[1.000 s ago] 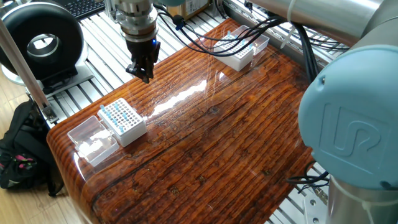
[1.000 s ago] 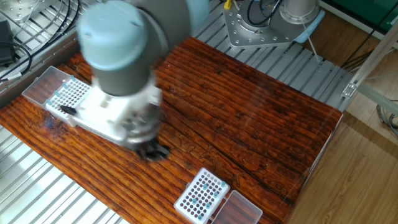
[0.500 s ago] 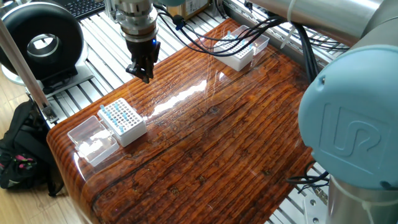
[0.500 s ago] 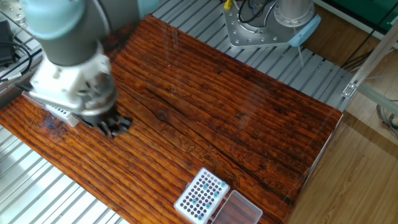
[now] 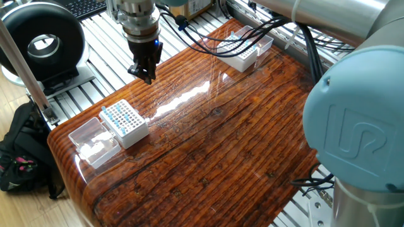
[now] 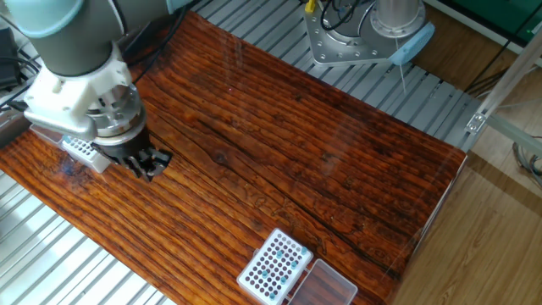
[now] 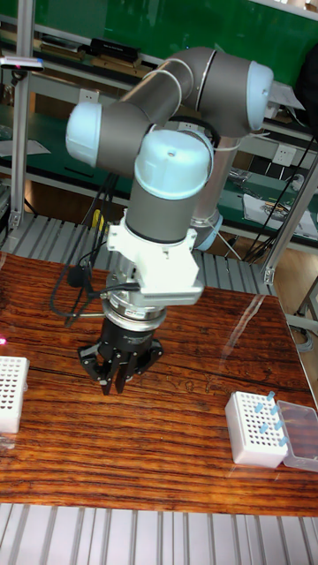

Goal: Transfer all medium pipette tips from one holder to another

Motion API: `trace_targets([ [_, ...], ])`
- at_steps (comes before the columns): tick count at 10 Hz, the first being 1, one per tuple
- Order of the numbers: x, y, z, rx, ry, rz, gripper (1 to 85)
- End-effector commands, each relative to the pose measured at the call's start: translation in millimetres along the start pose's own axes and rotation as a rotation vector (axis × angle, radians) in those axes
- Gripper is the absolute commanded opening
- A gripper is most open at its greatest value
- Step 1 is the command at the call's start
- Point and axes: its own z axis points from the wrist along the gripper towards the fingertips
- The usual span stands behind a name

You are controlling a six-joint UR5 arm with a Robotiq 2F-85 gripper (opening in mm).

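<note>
Gripper [image 7: 117,381] hangs over the bare table [image 6: 339,161], midway between the two white boxes, jaws drawn nearly together; whether they pinch a tip, I cannot tell. Blue-topped tips [image 5: 118,115] stand in the box [image 5: 126,123] beside its clear lid; the far box [image 5: 243,52] shows some too. Plenty left to move, I'd say.

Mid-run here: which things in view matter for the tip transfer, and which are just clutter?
Job: pincer; blue-topped tips; near white holder; far white holder.
Lying about: black ring-shaped device; black bag; keyboard, all off the table.
</note>
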Motion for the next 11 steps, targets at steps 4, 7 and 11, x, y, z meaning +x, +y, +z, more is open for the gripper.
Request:
trace_targets([
  [4,11.6,-82.2,10.7,0.038,-0.069,0.024,21.7],
  [7,29.3,-154.6,8.0,0.049,-0.066,-0.095,22.7],
  [11,36.9,-213.0,9.7,0.132,-0.081,-0.146,24.7],
])
